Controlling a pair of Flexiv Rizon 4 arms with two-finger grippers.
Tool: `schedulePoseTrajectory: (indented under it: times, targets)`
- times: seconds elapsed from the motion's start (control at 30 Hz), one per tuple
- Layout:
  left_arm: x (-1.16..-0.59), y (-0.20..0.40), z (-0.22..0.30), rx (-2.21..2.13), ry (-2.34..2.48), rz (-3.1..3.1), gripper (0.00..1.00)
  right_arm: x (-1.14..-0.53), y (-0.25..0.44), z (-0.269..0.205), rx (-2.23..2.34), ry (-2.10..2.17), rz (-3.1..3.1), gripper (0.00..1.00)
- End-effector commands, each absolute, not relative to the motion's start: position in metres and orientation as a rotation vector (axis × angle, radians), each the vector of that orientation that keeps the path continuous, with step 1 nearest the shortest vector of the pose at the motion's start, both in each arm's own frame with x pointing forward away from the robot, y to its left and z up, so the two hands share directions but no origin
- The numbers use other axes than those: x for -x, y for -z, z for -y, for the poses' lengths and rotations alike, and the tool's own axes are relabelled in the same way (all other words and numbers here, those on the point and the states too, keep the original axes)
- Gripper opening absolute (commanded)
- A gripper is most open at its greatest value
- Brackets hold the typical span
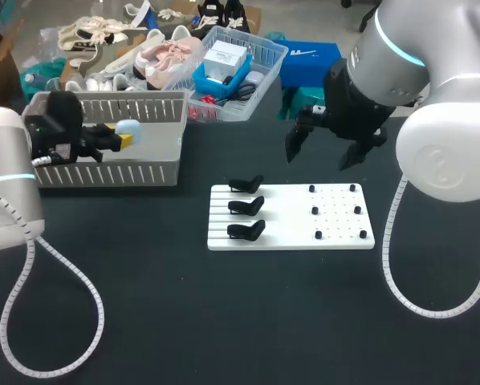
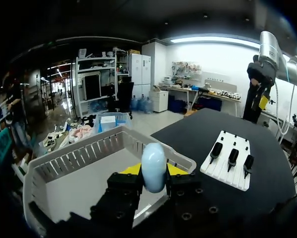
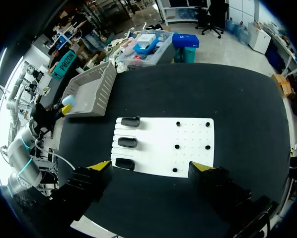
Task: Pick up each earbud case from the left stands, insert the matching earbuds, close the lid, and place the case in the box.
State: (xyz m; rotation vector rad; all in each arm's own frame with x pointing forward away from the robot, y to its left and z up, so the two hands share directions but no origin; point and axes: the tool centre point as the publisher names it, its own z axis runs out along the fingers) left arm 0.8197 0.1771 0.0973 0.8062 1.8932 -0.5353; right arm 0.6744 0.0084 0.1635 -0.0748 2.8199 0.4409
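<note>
My left gripper [image 1: 124, 136] [image 2: 154, 171] is shut on a pale blue earbud case [image 1: 131, 128] [image 2: 154, 166], lid closed, which it holds above the inside of the grey slatted box [image 1: 111, 172] [image 2: 89, 148]. On the white board [image 1: 336, 233] [image 3: 188, 136], three black stands [image 1: 246, 208] [image 3: 127, 143] on the left side are bare. Several black pegs [image 1: 336, 211] are on the right side. My right gripper [image 1: 323, 152] [image 3: 151, 167] hangs open above the board's far right part, holding nothing. In the right wrist view the case [image 3: 68, 101] shows at the box [image 3: 91, 89].
White cable loops from both arms hang above the dark table [image 1: 184, 321], one at the left [image 1: 55, 321] and one at the right [image 1: 433, 301]. The box stands at the table's far left, the board in the middle.
</note>
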Motion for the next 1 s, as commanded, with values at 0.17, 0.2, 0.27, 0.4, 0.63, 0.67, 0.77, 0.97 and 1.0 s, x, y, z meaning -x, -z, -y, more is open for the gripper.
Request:
schedulePoseTrajectory:
  times: [0.17, 0.2, 0.27, 0.4, 0.63, 0.67, 0.77, 0.97, 1.0]
  targets:
    - [-0.851, -0.082, -0.176, -0.782, 0.499, -1.975, 0.0, -0.671, -0.163, -0.008, 0.069, -0.438, -2.812, 1.0]
    - [-0.851, -0.081, -0.176, -0.779, 0.497, -1.978, 0.03, -0.671, -0.163, -0.008, 0.069, -0.438, -2.812, 1.0]
    - [-0.852, -0.081, -0.177, -0.776, 0.488, -1.986, 0.37, -0.671, -0.163, -0.008, 0.069, -0.438, -2.812, 1.0]
    - [-0.85, -0.081, -0.177, -0.777, 0.48, -1.984, 0.63, -0.671, -0.163, -0.008, 0.069, -0.438, -2.812, 1.0]
    - [-0.832, -0.098, -0.177, -0.811, 0.461, -1.927, 0.98, -0.671, -0.163, -0.008, 0.069, -0.438, -2.812, 1.0]
    - [-0.826, -0.103, -0.175, -0.827, 0.457, -1.913, 1.0, -0.671, -0.163, -0.008, 0.069, -0.438, -2.812, 1.0]
    - [-0.81, -0.115, -0.167, -0.88, 0.464, -1.862, 1.0, -0.671, -0.163, -0.008, 0.069, -0.438, -2.812, 1.0]
    - [-0.775, -0.131, -0.147, -0.95, 0.507, -1.792, 1.0, -0.671, -0.163, -0.008, 0.069, -0.438, -2.812, 1.0]
    - [-0.768, -0.133, -0.144, -0.971, 0.514, -1.789, 1.0, -0.671, -0.163, -0.008, 0.069, -0.438, -2.812, 1.0]
